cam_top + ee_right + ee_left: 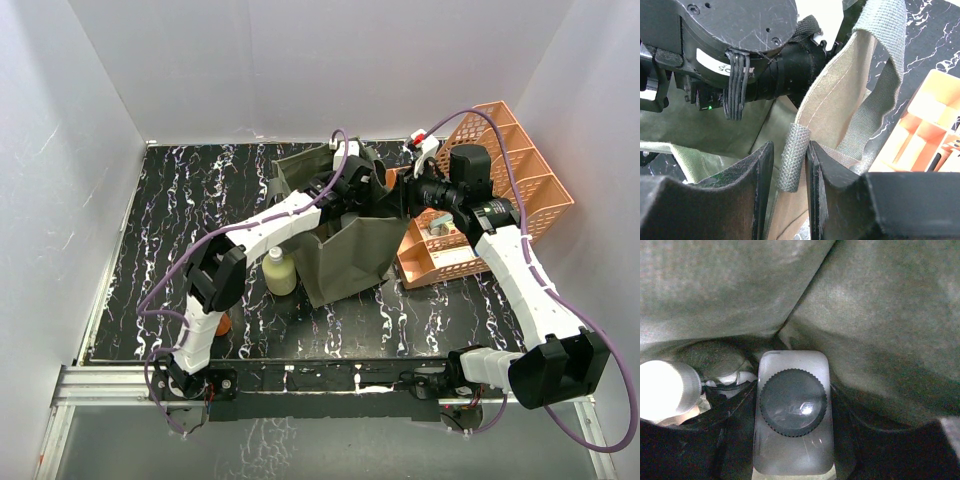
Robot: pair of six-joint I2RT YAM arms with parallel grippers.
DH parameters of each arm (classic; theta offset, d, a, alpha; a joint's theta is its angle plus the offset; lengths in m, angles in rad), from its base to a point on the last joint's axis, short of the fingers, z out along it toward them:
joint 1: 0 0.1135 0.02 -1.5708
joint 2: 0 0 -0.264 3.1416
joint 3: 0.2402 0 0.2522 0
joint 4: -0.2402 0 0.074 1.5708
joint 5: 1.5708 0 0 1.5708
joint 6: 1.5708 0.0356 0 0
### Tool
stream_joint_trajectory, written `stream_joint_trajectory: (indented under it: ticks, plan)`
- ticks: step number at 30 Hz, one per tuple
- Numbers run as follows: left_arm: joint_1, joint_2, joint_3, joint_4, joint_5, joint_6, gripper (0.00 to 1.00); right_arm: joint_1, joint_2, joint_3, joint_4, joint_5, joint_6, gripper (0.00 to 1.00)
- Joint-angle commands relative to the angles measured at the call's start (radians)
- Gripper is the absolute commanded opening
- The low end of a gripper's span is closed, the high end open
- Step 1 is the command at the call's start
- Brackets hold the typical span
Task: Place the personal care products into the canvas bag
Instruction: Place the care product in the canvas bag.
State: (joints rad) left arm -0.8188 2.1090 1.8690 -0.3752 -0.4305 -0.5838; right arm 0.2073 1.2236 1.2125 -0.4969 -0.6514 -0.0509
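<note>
**Station status: left arm inside the bag, right arm on its strap**

1. Near edge of the desk (180, 200). Both arm bases are bolted along this edge. Just behind the left base, an orange bottle (222, 323) lies near the near-left corner. The left arm hides most of it, so its pose cannot be told.

2. Middle of the desk. A pale yellow bottle (280, 272) stands upright just beside the left wall of the canvas bag (345, 255). The pictures do not show whether the two touch. The bag stands at the centre of the desk, mouth up, its olive fabric slack and creased.

3. Inside the bag. The left arm reaches over the rim from the left, and the left gripper (795, 440) is down in the bag. Its jaws are partly closed, with a dark finger against each long side of a clear bottle (792, 405). That bottle is flat-sided with a ribbed black cap and is seen from above. To its left, a white bottle (662, 390) rests against the fabric.

4. Right rim of the bag. The right gripper (790, 165) is closed to a narrow gap and pinches a folded strap handle (792, 155) between its two pads. The bag wall rises directly behind the strap.

5. Far-right corner of the desk. An orange tray organizer (500, 190) lies behind and right of the bag, under the right arm's forearm. Small items sit in its near compartments and are too small to identify.
</note>
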Motion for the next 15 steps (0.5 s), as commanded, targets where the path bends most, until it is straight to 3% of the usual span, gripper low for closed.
stream_joint_trajectory:
  ticks: [1, 15]
  plan:
    - [0.009, -0.065, -0.049, 0.066, 0.048, 0.004, 0.20, -0.002, -0.019, 0.000, 0.021, -0.007, -0.018, 0.34]
    - [0.009, -0.079, -0.051, 0.082, 0.126, 0.013, 0.44, -0.002, -0.016, 0.005, 0.016, -0.006, -0.018, 0.34]
